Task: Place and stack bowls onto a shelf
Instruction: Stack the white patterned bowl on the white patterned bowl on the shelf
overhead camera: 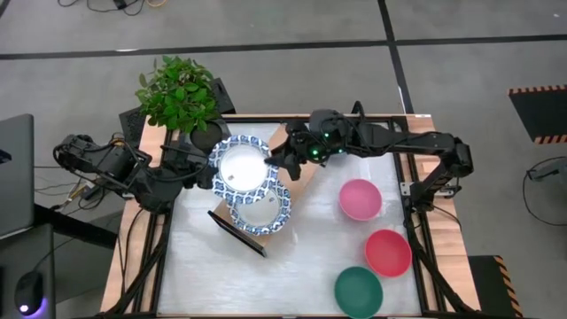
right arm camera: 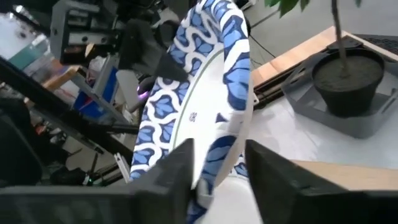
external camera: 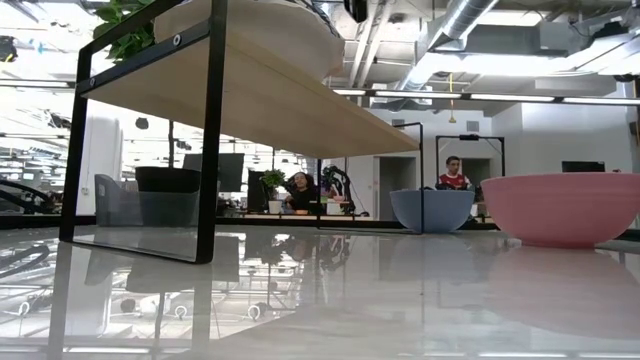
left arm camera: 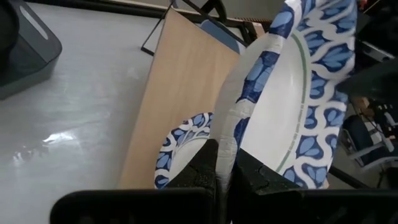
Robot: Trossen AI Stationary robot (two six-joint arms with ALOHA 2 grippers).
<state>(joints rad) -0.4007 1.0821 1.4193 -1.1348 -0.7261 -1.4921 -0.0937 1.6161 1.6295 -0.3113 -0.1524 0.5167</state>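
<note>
Upper dish (left arm camera: 292,93): white with blue patterned rim, held over the shelf (overhead camera: 292,182), above a second patterned dish (overhead camera: 261,213) lying on it.
Left gripper (left arm camera: 227,171): fingers clamped together on the upper dish's rim.
Right gripper (right arm camera: 217,165): fingers apart, straddling the opposite rim.
Pink bowl (overhead camera: 360,198), red bowl (overhead camera: 387,252), green bowl (overhead camera: 358,289): on the table (overhead camera: 177,266), right of the shelf.

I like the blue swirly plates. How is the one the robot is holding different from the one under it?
The held plate is up in the air, pinched at its rim by the left gripper, with the right gripper around its other edge. The lower plate lies on the wooden shelf, and no gripper touches it. The held plate partly covers the lower one. Both are white with blue patterned rims.
</note>
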